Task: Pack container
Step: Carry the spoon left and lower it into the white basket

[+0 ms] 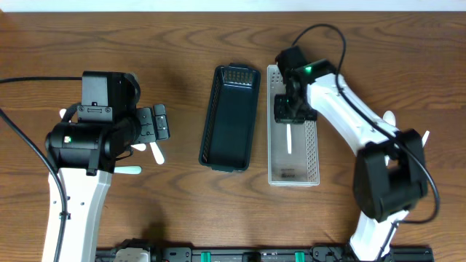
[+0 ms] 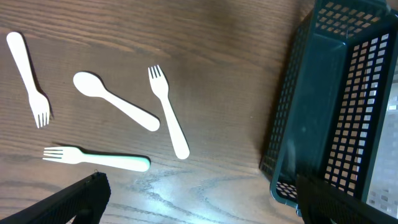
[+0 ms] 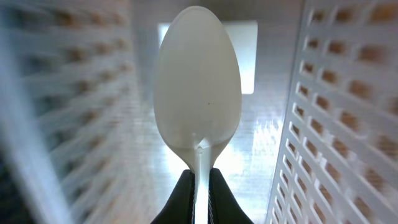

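Cutlery, far left: three white plastic forks and a white plastic spoon lying loose on the brown wooden table | left gripper: above them, fingers spread wide, holding nothing | centre: dark green perforated plastic basket | right: right gripper pinched closed on the handle of a second white plastic spoon, held between the walls of the long white perforated plastic tray

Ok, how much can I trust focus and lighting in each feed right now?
Right wrist: the spoon in the right claw is sharp, the white basket walls either side smear out. Left wrist: loose cutlery is crisp, the fingers of the left claw are dark soft shapes at the bottom. Overhead: even light, sharp except for the blurred right arm.
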